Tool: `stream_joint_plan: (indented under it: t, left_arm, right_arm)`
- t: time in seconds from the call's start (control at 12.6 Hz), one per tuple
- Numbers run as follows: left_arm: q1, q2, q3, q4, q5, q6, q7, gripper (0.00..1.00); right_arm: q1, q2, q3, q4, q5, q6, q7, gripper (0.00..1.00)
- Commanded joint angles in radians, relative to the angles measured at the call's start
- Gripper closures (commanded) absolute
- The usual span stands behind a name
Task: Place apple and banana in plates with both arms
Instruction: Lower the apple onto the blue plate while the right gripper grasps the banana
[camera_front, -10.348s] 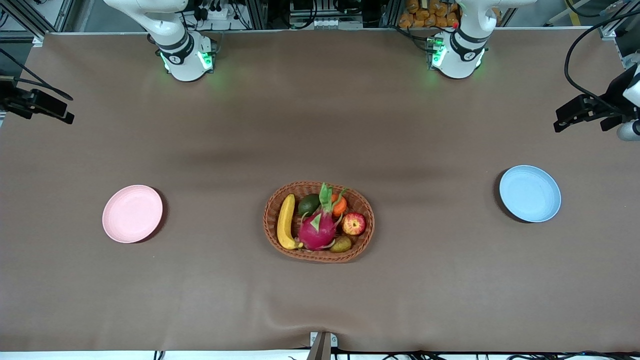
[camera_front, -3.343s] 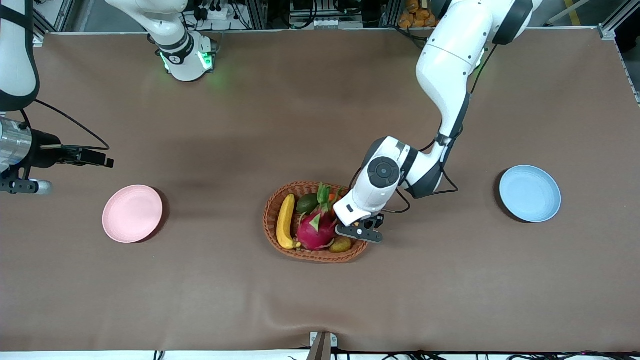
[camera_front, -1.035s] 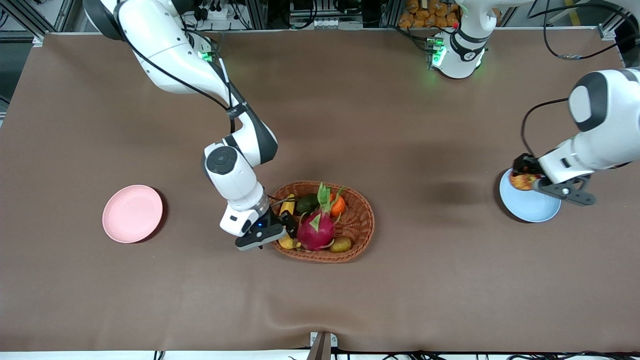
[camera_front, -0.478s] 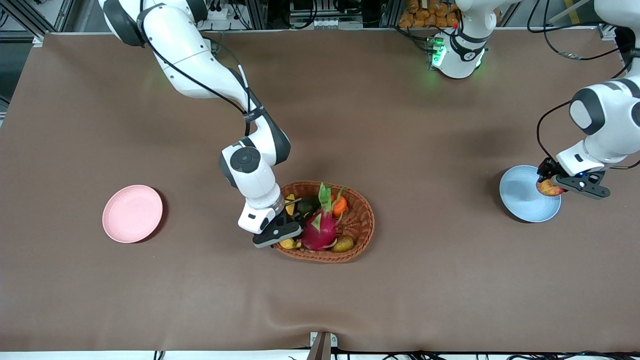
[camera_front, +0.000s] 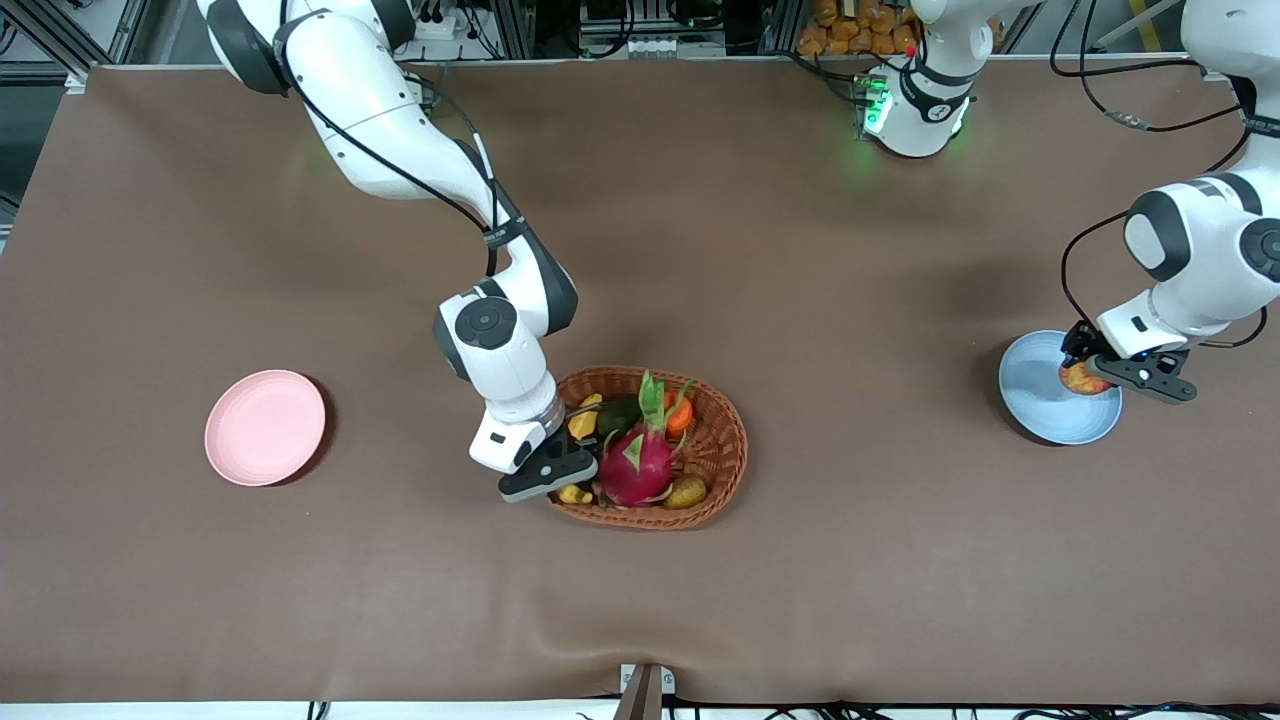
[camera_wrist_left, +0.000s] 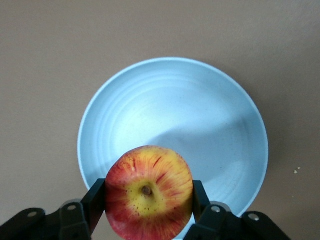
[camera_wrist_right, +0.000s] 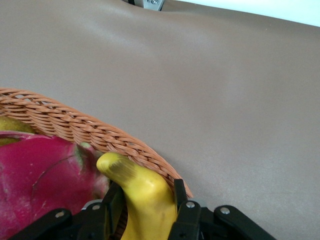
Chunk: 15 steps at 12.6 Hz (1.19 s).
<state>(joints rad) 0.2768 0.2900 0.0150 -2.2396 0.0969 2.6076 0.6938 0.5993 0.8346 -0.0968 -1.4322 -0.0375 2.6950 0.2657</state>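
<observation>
The left gripper (camera_wrist_left: 148, 210) holds the apple (camera_wrist_left: 149, 192) over the blue plate (camera_wrist_left: 210, 120). The right gripper (camera_wrist_right: 142, 212) clamps the banana (camera_wrist_right: 142, 197) in the basket (camera_front: 720, 440), beside the dragon fruit (camera_front: 635, 468).

Big bench (camera_front: 800, 600) under a wrinkly brown cloth, lit softly and evenly, with aluminium framing (camera_front: 520, 25), tangled black cables (camera_front: 440, 20) and an orange pile (camera_front: 850, 25) along its robot-base edge, plus a small metal bracket (camera_front: 645, 690) at the camera-side edge.

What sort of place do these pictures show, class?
Most likely a robotics lab: two white arms bolted to a cloth-covered table, aluminium framing and cables along its edge, and staged fruit in a basket.
</observation>
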Motion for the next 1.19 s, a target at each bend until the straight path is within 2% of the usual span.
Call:
stream_joint_plan:
  t: [0.0,0.16,0.24,0.32,0.4,0.48,0.8,0.96,1.11]
  left_arm:
    - [0.025,0.035,-0.007,0.002,0.020,0.051,0.006,0.80]
    - [0.028,0.055,-0.010,0.005,0.018,0.063,0.006,0.78]
    - [0.028,0.055,-0.010,0.006,0.014,0.063,0.006,0.73]
    - [0.027,0.055,-0.015,0.008,0.011,0.063,0.004,0.50]
    - [0.028,0.057,-0.015,0.008,0.009,0.063,0.001,0.21]
    - [0.028,0.061,-0.017,0.008,0.001,0.063,0.000,0.00]
    - [0.024,0.042,-0.023,0.026,-0.025,0.001,0.001,0.00]
    - [0.025,0.022,-0.033,0.093,-0.054,-0.132,0.001,0.00]
    - [0.019,0.028,-0.052,0.223,-0.060,-0.286,0.000,0.00]
  right_arm:
    - [-0.001,0.014,-0.011,0.026,-0.036,0.003,0.024,0.55]
    - [0.005,0.012,-0.020,0.022,-0.035,-0.006,0.029,0.87]
    - [0.005,0.012,-0.020,0.022,-0.035,-0.004,0.030,0.98]
    - [0.007,0.012,-0.020,0.022,-0.035,-0.004,0.030,1.00]
    - [0.008,0.012,-0.020,0.022,-0.036,-0.004,0.030,1.00]
    - [0.010,0.012,-0.020,0.022,-0.036,-0.004,0.030,1.00]
    - [0.008,-0.002,-0.024,0.019,-0.041,-0.018,0.027,1.00]
    - [0.007,-0.028,-0.026,0.021,-0.041,-0.069,0.020,1.00]
    - [0.007,-0.043,-0.024,0.022,-0.041,-0.081,0.020,1.00]
